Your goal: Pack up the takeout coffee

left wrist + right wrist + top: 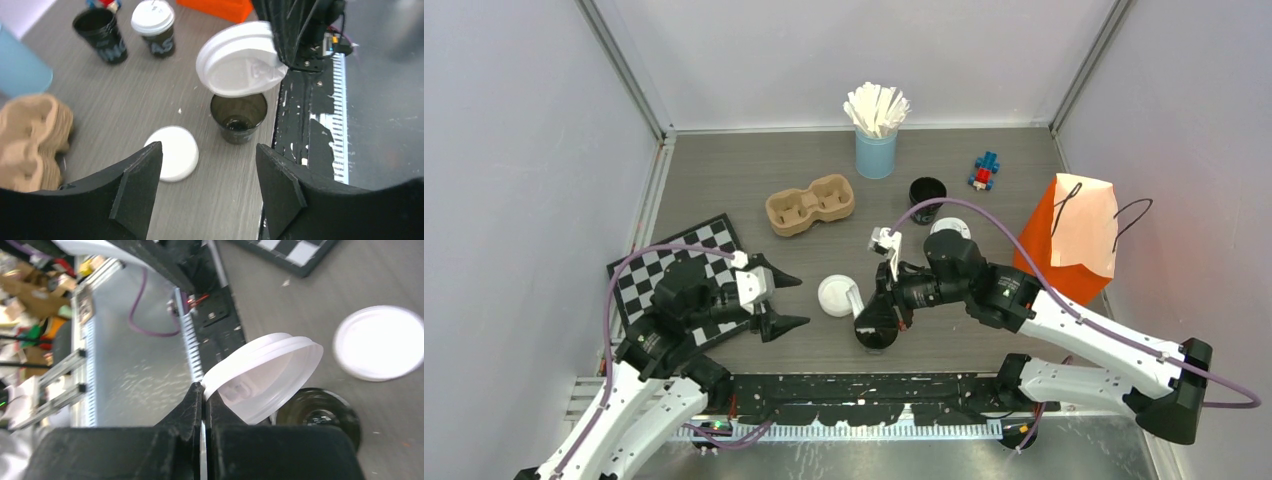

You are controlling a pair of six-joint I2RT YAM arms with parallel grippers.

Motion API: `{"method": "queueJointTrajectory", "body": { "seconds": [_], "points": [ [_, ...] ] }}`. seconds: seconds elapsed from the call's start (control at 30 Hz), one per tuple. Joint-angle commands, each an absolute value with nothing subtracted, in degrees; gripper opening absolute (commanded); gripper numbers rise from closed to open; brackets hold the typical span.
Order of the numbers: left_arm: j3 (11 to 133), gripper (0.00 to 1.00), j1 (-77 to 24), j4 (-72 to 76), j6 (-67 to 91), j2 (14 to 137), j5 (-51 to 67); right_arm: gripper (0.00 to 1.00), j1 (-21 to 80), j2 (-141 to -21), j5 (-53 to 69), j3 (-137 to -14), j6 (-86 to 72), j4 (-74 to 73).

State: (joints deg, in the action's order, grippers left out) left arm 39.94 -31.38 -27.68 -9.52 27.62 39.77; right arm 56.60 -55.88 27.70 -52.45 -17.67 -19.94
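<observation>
An open black cup (876,336) (238,117) (320,412) stands without a lid near the table's front edge. My right gripper (871,306) (204,390) is shut on the rim of a white sip lid (240,60) (265,375) and holds it tilted just above that cup. A second white lid (834,295) (172,152) (380,342) lies flat on the table to the cup's left. My left gripper (802,301) (207,190) stands open and empty, left of the loose lid. Farther back are a lidded cup (946,228) (154,27) and another open black cup (927,195) (100,35).
A brown pulp cup carrier (809,204) (30,135) lies behind the lids. A light-blue cup of white stirrers (876,150) stands at the back. An orange paper bag (1074,235) is at the right, a small toy (985,172) behind it, a checkerboard (679,270) under the left arm.
</observation>
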Motion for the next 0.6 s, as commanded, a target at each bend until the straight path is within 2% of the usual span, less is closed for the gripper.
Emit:
{"method": "queueJointTrajectory", "body": {
  "seconds": [0.0, 0.13, 0.2, 0.4, 0.57],
  "points": [
    [41.8, 0.7, -31.3, -22.4, -21.7, 29.8, 54.3, 0.01, 56.4, -57.0, 41.0, -53.7, -22.7, -19.8],
    [43.2, 0.64, -31.4, -21.8, -20.0, 33.3, 60.0, 0.0, 56.4, -56.8, 37.8, -53.3, -27.4, -15.6],
    [42.2, 0.64, -31.5, -19.2, -16.2, 33.3, 58.9, 0.01, 56.4, -55.7, 36.5, -51.0, -32.6, -9.0],
    [37.1, 0.83, -31.6, -10.3, -6.2, 28.3, 48.5, 0.02, 56.4, -50.7, 21.1, -46.8, -45.2, -0.5],
    [34.0, 0.92, -32.2, -5.3, -7.3, 26.5, 48.5, 0.02, 56.4, -48.9, 19.6, -44.1, -49.6, 6.1]
  ]
}}
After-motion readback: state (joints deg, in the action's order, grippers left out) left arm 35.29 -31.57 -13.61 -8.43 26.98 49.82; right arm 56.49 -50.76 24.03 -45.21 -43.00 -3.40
